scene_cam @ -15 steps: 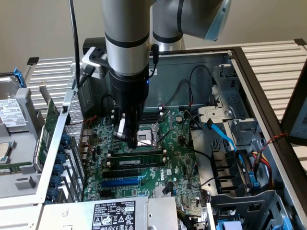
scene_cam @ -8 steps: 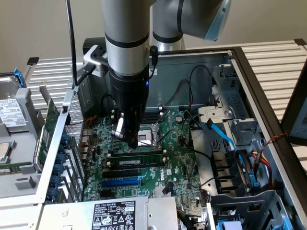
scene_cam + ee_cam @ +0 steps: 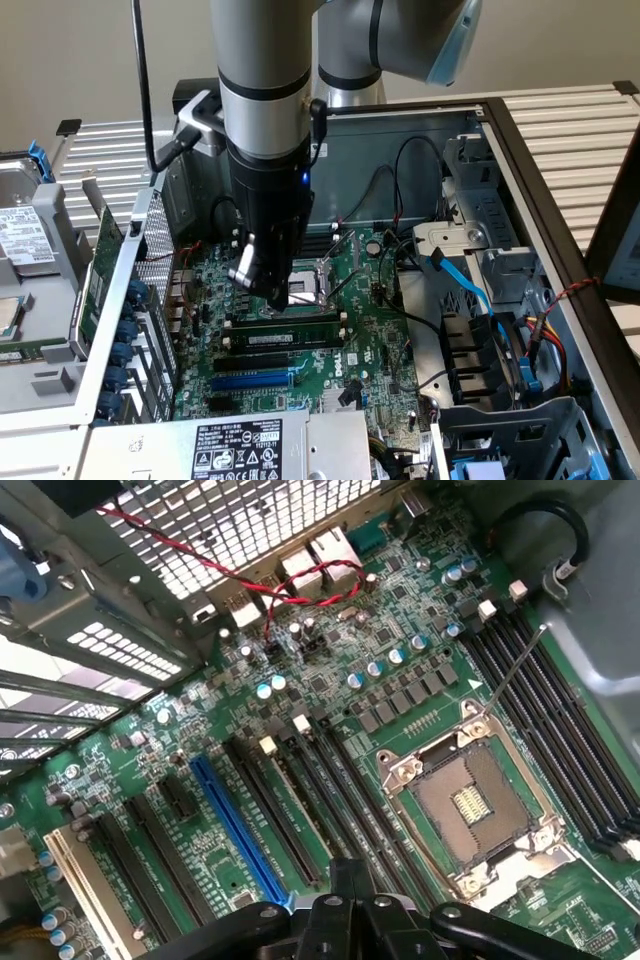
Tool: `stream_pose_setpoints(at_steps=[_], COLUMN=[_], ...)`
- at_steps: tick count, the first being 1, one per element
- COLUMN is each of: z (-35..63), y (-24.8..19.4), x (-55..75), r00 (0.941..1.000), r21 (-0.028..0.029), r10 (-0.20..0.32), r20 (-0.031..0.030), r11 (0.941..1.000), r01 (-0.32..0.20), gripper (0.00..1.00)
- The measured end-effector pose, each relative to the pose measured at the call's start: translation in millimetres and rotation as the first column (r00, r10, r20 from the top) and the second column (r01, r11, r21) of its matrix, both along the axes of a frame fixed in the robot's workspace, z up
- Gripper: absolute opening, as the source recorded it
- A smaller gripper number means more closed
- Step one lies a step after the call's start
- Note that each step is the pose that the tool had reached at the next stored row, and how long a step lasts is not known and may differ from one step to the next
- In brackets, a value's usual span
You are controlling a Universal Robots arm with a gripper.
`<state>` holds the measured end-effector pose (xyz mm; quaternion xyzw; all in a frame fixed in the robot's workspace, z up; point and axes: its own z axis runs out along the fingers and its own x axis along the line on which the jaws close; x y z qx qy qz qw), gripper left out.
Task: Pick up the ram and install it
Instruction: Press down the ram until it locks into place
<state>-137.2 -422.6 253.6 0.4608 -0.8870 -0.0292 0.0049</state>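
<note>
Where the ram (image 3: pixel 285 340) stands on its long edge in a memory slot of the motherboard (image 3: pixel 370 385), it lies crosswise between the blue expansion slot (image 3: pixel 250 380) and the processor socket (image 3: pixel 325 275). It is a long, thin green stick carrying a white label toward the exterior view's left and dark chips along the rest of its face. A darker slot (image 3: pixel 290 322) runs parallel just beside it, on the socket side.

The exterior view shows the gripper (image 3: pixel 283 297) lowered into the open computer case (image 3: pixel 520 160), its tip directly over that neighbouring slot and close above the ram. Whether the tip touches anything cannot be told from this angle. The fingers are clenched together with nothing between them.

The wrist view shows what the arm hides from outside: the row of parallel slots from above, with the ram (image 3: pixel 293 810) seen as a narrow green edge ending at a pale latch (image 3: pixel 267 745). The closed gripper (image 3: pixel 350 895) sits over the slot next to it. This view also shows the bare socket (image 3: pixel 470 805) with its lever, and a red wire (image 3: pixel 290 590) looping across the perforated rear wall.

The exterior view alone shows the blue cable (image 3: pixel 470 290), the power supply label (image 3: pixel 240 448) and a hard drive (image 3: pixel 25 235) outside the case.
</note>
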Motion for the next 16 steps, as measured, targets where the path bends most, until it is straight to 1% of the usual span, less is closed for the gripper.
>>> stream_pose_setpoints(at_steps=[4,8,12,16], z=[-0.3,-0.7,-1.1,-1.5], y=[0.0,0.0,0.0,0.0], x=[0.0,0.0,0.0,0.0], r00=[0.9989,0.9955,0.9896,0.981], r21=[-0.0011,-0.0021,-0.0039,-0.0052], r10=[-0.046,-0.095,-0.144,-0.194], r20=[-0.001,-0.0019,-0.002,-0.0018], r11=[0.9989,0.9955,0.9896,0.9809], r01=[0.046,0.095,0.144,0.194], gripper=[0.1,0.1,0.1,0.1])
